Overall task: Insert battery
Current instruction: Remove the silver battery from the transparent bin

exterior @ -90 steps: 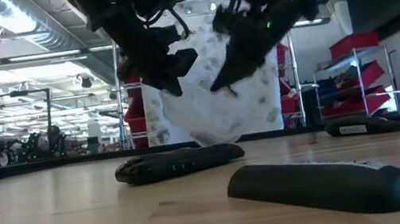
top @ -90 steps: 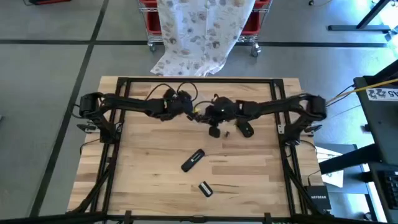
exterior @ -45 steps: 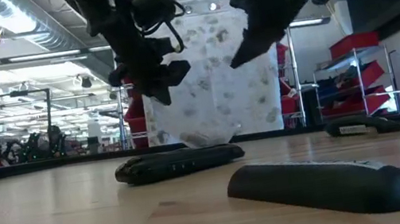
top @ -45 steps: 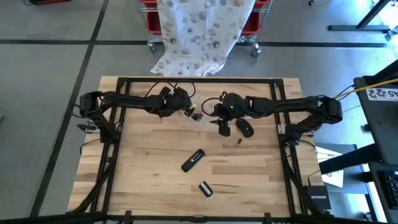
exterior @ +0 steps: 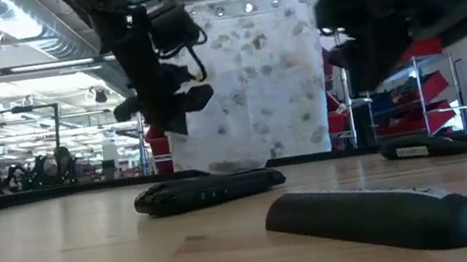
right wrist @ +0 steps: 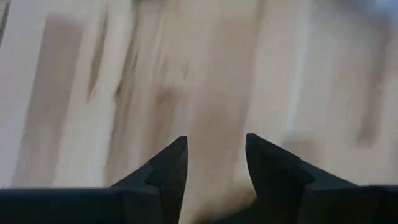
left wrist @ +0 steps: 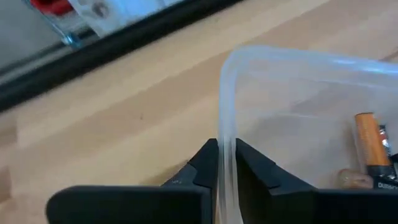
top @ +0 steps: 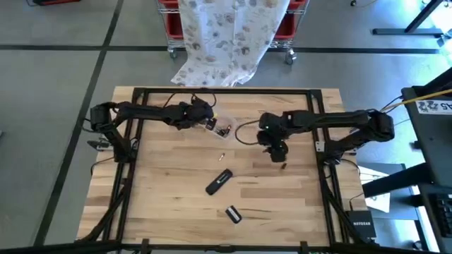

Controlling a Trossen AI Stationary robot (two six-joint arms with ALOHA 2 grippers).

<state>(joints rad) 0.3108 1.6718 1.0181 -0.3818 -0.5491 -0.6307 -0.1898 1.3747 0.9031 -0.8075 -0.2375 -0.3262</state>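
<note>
At table centre, toward 12 o'clock: clear plastic container (left wrist: 292, 112), its rim pinched between the clenched fingers of the left gripper (left wrist: 225, 163); orange-and-black battery (left wrist: 370, 144) lying inside. Right gripper (right wrist: 216, 163), at 3 o'clock from the container, fingers parted and holding nothing, poised over bare wood. Loose battery (top: 221, 156) on the table (top: 169, 183). Remote control (top: 219, 181) toward 6 o'clock; battery cover (top: 233, 214) beyond it.

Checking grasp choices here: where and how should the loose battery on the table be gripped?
Grip the battery across its middle, coming straight down from above. It lies flat and alone on bare table, clear of the remote, so the fingers can straddle its narrow sides.
</note>
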